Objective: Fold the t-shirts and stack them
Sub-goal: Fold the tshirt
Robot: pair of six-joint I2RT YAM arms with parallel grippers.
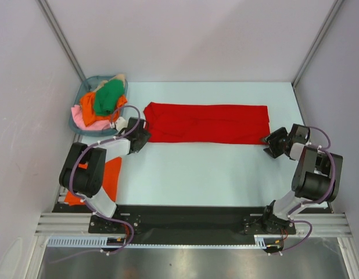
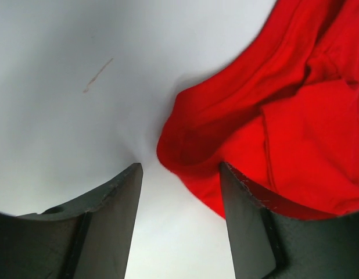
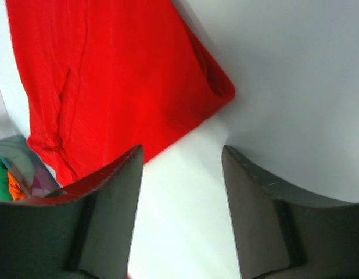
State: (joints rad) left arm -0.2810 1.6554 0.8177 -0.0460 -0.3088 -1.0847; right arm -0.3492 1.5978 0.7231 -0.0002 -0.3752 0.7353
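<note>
A bright red t-shirt (image 1: 208,123) lies folded into a long band across the middle of the table. My left gripper (image 1: 142,137) stands open at its near left corner (image 2: 185,157), with the cloth edge reaching between the fingertips. At the near right corner (image 3: 217,93) my right gripper (image 1: 268,144) is open too, with only bare table between its fingers. Green (image 1: 108,96), orange (image 1: 89,104) and pink (image 1: 86,121) t-shirts are heaped in the basket. Another orange-red cloth (image 1: 111,174) lies under my left arm.
The blue-grey basket (image 1: 82,93) sits at the back left against the side wall. Walls close in the table on the left, back and right. The black mounting rail (image 1: 185,218) runs along the near edge.
</note>
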